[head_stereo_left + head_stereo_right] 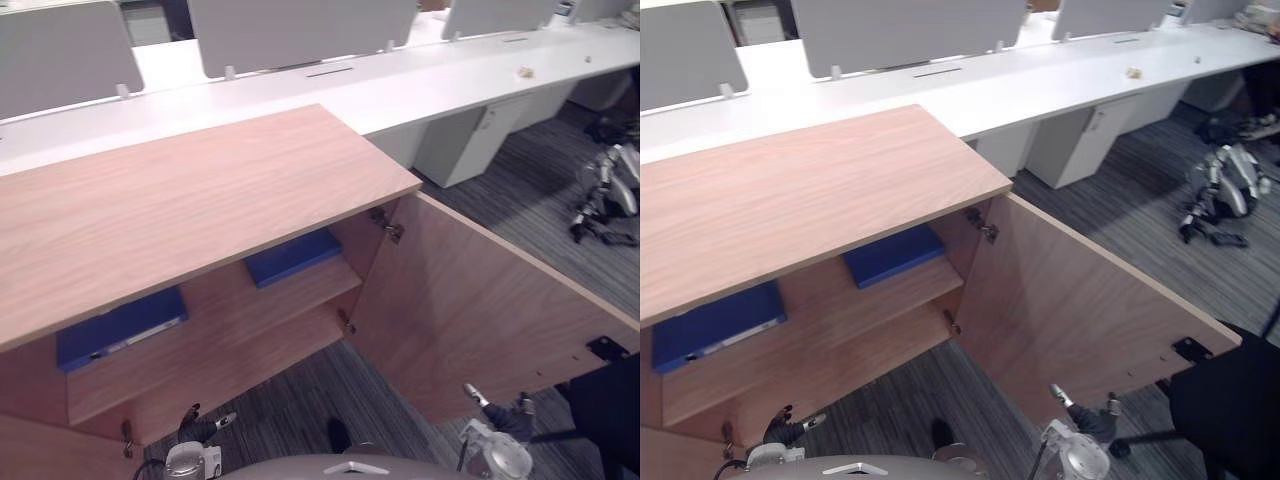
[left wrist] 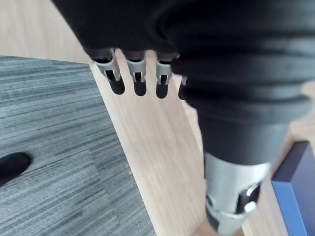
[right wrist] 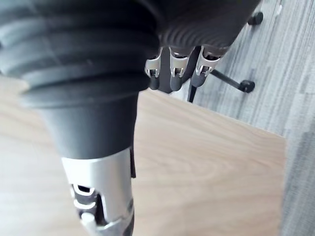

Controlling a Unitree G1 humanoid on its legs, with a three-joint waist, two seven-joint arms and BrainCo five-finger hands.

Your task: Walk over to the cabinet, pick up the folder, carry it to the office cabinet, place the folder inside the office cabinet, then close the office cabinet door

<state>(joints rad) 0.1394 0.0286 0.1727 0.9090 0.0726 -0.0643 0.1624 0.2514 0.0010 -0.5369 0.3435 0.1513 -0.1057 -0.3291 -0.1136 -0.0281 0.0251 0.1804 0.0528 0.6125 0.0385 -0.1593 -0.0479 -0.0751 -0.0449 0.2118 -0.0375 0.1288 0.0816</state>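
i see my left hand (image 1: pixel 205 427) and right hand (image 1: pixel 505 412) hanging low before the office cabinet (image 1: pixel 180 200), fingers relaxed, holding nothing. the left folder (image 1: pixel 120 325) lies at the shelf's (image 1: pixel 230 315) left end, the right folder (image 1: pixel 292 255) near its right end. the door (image 1: pixel 480 310) stands wide open.

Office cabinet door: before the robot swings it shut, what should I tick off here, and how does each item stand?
1. Stored: ok. The left folder and the right folder lie on the upper shelf.
2. Free to push: ok. The right hand hangs empty, fingers relaxed, before the door's inner face.
3. Other hand free: ok. The left hand holds nothing and hangs low by the cabinet front.
4. Closed: not ok. The door stands wide open to the robot's right.
5. Folders behind the shelf's front edge: right folder ok; left folder cannot tell.
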